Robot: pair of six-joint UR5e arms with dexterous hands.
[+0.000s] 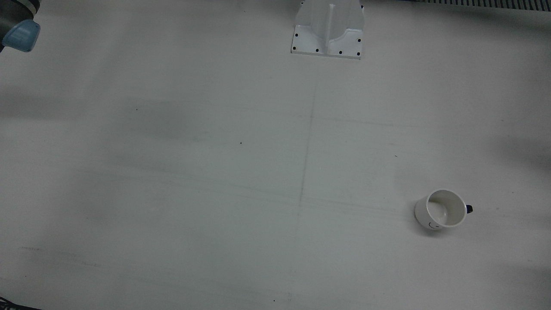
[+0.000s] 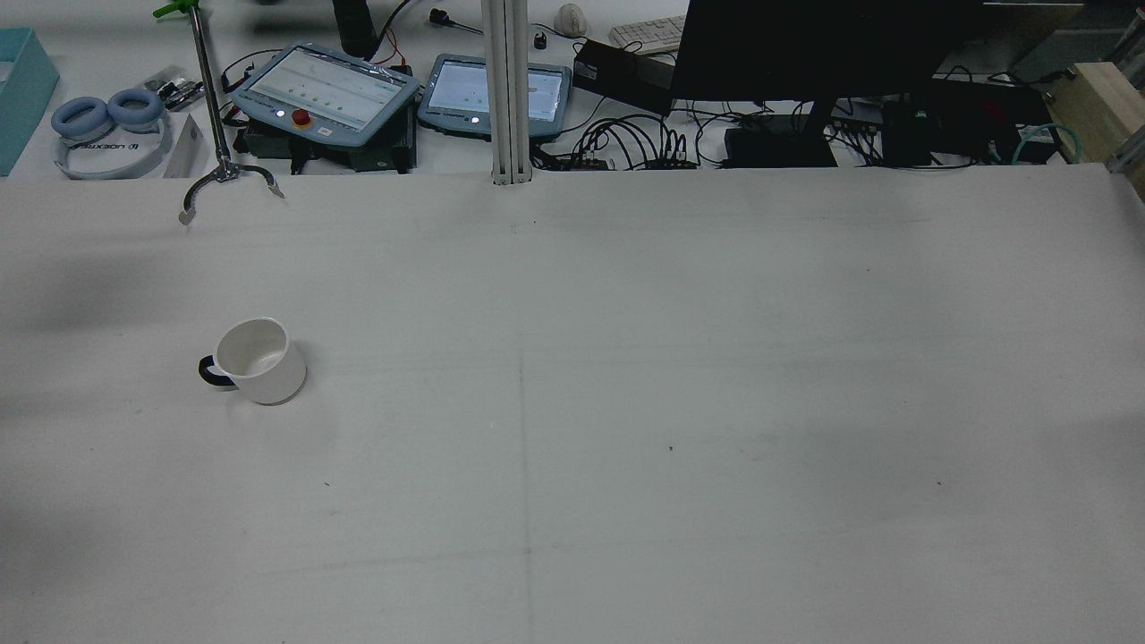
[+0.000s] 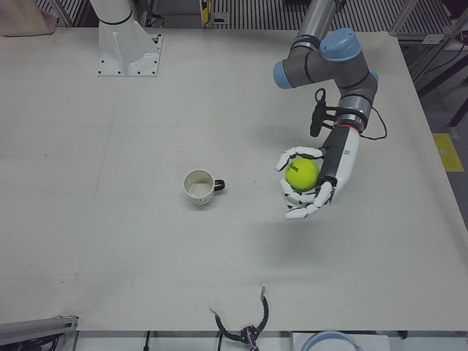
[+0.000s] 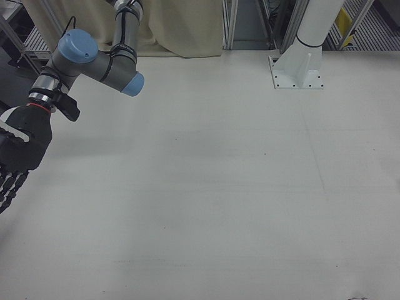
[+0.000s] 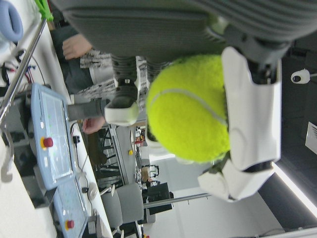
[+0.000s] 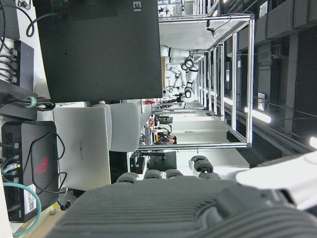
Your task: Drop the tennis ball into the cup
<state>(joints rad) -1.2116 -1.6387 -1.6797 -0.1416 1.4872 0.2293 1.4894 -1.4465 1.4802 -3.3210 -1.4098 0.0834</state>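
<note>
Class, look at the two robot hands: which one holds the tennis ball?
The left hand, white-fingered, is closed around the yellow tennis ball; the dark right hand holds nothing.

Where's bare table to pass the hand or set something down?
Nearly everywhere: the table is bare except the cup on the left arm's half. The left hand holds the tennis ball beside it. Beyond the far edge it is crowded: pendants, cables.

In the left-front view the cup (image 3: 198,187) stands on the table (image 3: 110,241), handle at three o'clock. The left hand (image 3: 311,183) with the ball (image 3: 302,174) hangs at the cup's three o'clock, well apart.
</note>
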